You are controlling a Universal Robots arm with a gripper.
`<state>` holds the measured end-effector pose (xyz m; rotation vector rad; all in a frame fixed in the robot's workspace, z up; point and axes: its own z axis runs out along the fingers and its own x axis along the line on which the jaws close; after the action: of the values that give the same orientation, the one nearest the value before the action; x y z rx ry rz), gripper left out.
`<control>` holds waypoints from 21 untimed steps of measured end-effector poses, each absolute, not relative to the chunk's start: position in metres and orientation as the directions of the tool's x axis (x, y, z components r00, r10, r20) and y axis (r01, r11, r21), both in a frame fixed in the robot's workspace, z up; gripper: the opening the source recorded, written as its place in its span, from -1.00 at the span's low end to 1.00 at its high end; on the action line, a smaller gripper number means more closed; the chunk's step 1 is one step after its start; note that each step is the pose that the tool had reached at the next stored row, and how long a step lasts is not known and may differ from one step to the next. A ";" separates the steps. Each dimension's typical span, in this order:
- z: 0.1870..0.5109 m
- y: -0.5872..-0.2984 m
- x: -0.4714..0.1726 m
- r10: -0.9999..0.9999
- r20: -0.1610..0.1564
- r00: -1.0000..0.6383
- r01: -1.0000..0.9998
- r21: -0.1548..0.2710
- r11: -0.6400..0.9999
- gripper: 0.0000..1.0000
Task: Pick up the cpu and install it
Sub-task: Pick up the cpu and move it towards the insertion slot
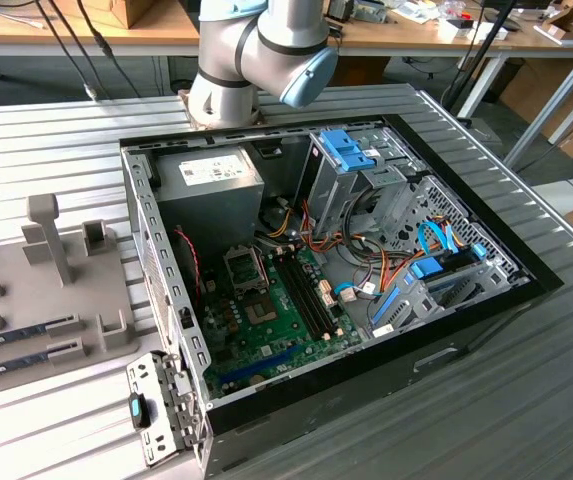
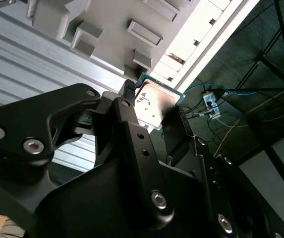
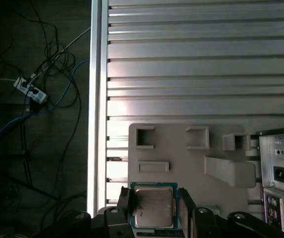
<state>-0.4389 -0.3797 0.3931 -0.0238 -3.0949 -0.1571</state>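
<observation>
The cpu (image 3: 153, 207) is a small square chip with a shiny silver-grey top and a green rim. My gripper (image 3: 154, 210) is shut on it, one black finger (image 3: 124, 208) on each of two opposite edges. In the second wrist view the cpu (image 2: 154, 101) sits at the tips of the gripper (image 2: 150, 106), held in the air above the grey parts tray (image 2: 107, 29). The open computer case (image 1: 326, 270) lies on the table, with the green motherboard (image 1: 286, 330) and its metal-framed socket (image 1: 244, 267) facing up.
The grey parts tray (image 3: 181, 153) has raised holders and lies on the ribbed metal table (image 3: 196, 59); memory sticks (image 1: 21, 335) rest on it. A grey power supply (image 1: 209, 185) and drive cages (image 1: 366, 180) fill the case's far side. Cables lie on the floor (image 3: 32, 94) past the table edge.
</observation>
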 end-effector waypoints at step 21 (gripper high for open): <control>0.393 -0.380 -0.417 0.013 0.043 -0.999 0.017 0.101 0.995 -0.06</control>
<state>-0.4172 -0.3800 0.3931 -0.0236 -3.0949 -0.1571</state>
